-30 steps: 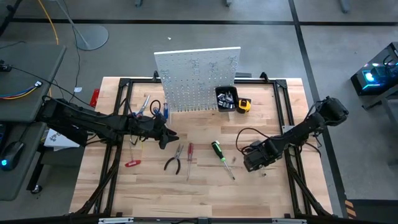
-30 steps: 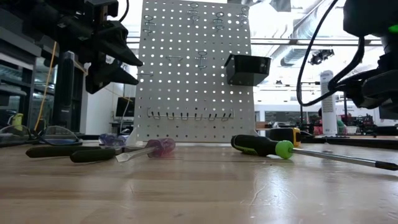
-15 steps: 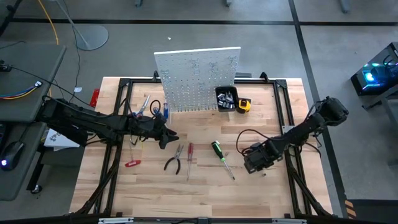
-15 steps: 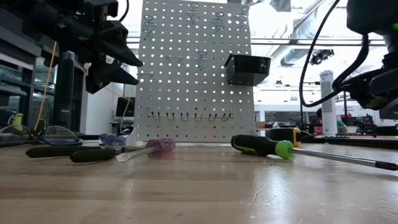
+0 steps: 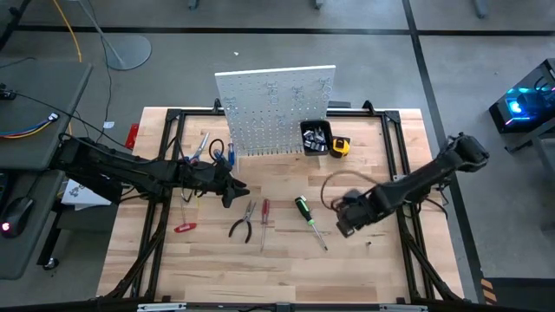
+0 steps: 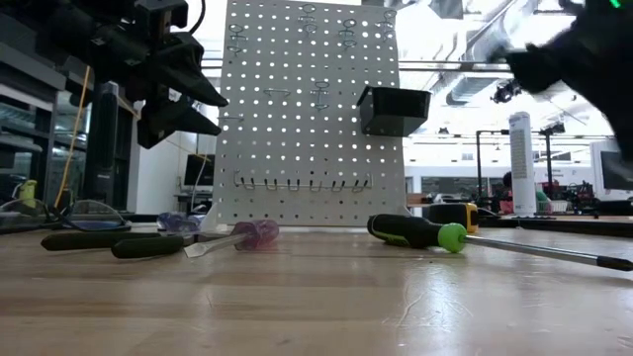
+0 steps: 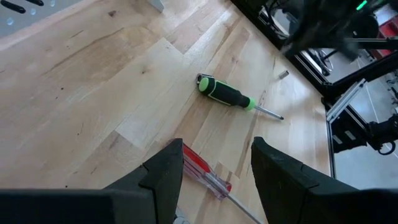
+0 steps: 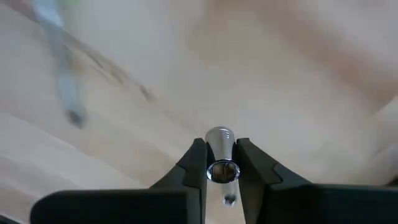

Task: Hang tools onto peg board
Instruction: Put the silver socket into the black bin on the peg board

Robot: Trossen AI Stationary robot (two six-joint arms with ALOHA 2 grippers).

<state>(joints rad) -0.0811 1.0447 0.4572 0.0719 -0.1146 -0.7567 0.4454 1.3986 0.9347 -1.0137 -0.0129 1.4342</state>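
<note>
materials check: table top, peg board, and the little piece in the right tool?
Table: looks like pale wood planks with visible grain and a slight sheen.
Peg board: flat white perforated panel, matte; painted metal or plastic, can't tell.
Piece in the right tool: small hollow cylinder, bright and mirror-like, likely polished or chrome-plated metal.

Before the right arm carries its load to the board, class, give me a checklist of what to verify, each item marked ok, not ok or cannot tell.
1. Right gripper closed on the small metal socket: ok, the piece sits between its fingers.
2. Socket lifted off the table: cannot tell.
3. Left gripper out of the way: ok, it hangs open over the red screwdriver, on the table's left side.
4. Peg board upright with free holes: ok.
5. Black bin on the board reachable: ok, nothing in front of it.
6. Green screwdriver clear of the right arm's path: cannot tell, it lies close beside that gripper.
</note>
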